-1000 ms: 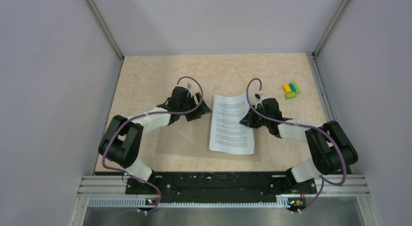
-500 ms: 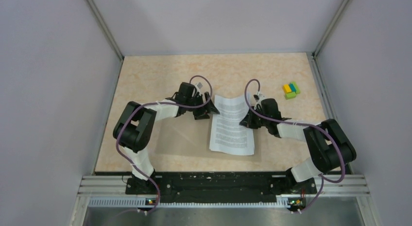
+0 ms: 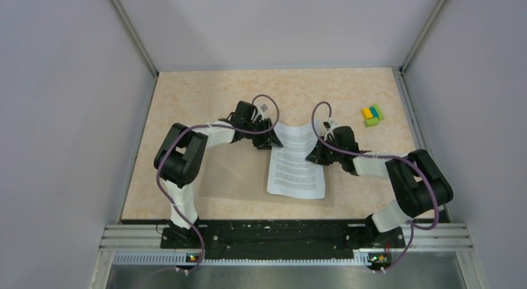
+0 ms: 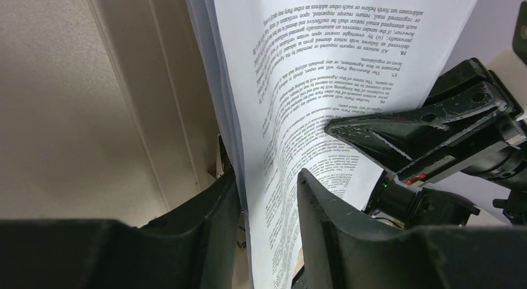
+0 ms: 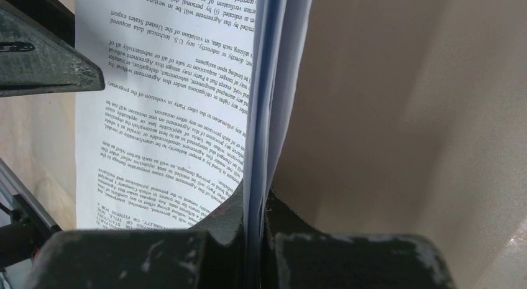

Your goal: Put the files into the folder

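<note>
The left pincer [image 3: 264, 138] is held spread astride the far-left edge of the files [image 3: 297, 168]. These lie lengthwise, near to far, over the folder [image 3: 230, 177]; their right edge is pinched by the right pincer [image 3: 314, 154].

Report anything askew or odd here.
The files bow upward at their far edge instead of lying flat on the folder, raised at their side edges and sagging between the left gripper and right gripper. The sheets splay apart beside the right gripper's pinch.

Printed files [image 3: 296, 165] on folder [image 3: 233, 180]; left hand [image 3: 267, 141] at far-left corner, right hand [image 3: 314, 155] at right edge
</note>
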Tool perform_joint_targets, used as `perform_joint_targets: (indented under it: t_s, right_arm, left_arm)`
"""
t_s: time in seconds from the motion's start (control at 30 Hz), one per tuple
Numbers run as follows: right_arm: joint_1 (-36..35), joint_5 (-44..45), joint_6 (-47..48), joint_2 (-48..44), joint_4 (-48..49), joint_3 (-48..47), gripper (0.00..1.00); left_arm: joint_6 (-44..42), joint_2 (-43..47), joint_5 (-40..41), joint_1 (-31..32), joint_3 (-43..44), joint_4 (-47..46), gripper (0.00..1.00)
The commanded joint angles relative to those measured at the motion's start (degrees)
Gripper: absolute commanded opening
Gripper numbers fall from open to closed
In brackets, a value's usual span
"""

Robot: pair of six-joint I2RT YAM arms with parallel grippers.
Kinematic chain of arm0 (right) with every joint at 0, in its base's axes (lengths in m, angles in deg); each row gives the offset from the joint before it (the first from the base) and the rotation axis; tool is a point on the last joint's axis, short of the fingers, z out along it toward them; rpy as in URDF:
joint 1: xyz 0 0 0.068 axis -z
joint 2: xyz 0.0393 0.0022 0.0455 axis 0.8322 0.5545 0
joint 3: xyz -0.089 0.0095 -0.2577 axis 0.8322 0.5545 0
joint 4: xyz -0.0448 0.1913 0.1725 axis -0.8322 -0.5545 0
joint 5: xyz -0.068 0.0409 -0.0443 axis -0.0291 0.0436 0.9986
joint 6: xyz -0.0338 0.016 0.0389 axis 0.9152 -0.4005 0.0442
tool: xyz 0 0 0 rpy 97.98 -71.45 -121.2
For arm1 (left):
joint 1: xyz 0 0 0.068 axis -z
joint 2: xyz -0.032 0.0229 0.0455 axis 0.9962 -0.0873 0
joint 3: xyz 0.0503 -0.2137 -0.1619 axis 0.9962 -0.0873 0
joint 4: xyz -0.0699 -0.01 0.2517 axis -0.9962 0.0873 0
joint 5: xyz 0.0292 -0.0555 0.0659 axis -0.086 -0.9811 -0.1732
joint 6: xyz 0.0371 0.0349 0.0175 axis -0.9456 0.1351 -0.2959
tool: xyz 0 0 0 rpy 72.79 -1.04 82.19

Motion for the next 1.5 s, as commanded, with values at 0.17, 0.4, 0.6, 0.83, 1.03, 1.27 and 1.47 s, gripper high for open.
perform_joint_targets:
  t_s: [0.17, 0.4, 0.6, 0.83, 1.03, 1.27, 1.47]
  right_arm:
    - [-0.6, -0.3, 0.2, 0.5, 3.0, -3.2, 0.00]
    - [-1.2, 0.3, -0.6, -3.0, 1.6, -3.5, 0.00]
    - [-3.3, 1.6, -2.9, -10.0, -1.8, -4.3, 0.00]
    - [-7.2, 2.9, -7.4, -17.8, -5.9, -7.2, 0.00]
    - [-8.6, 5.4, -7.2, -20.7, -8.2, -8.4, 0.00]
    - [-7.9, 6.4, -3.5, -21.4, -9.5, -6.3, 0.03]
    - [-2.2, -2.1, -3.9, -22.3, 0.2, 2.4, 0.25]
  left_arm:
    - [-5.5, -1.9, 0.4, 1.6, 6.0, 8.0, 0.33]
    - [-7.4, -0.8, 9.6, 4.8, 8.7, 13.2, 0.02]
    - [-6.7, 1.5, 25.2, 9.4, 9.7, 16.1, 0.00]
    - [-2.5, 2.5, 52.1, 17.0, 13.1, 23.3, 0.00]
    - [3.2, 5.5, 56.9, 18.0, 10.1, 21.5, 0.00]
    - [-3.6, 12.4, 47.9, 17.9, 4.5, 12.3, 0.00]
    - [-12.2, 20.3, 42.1, 17.7, -5.7, 2.4, 0.00]
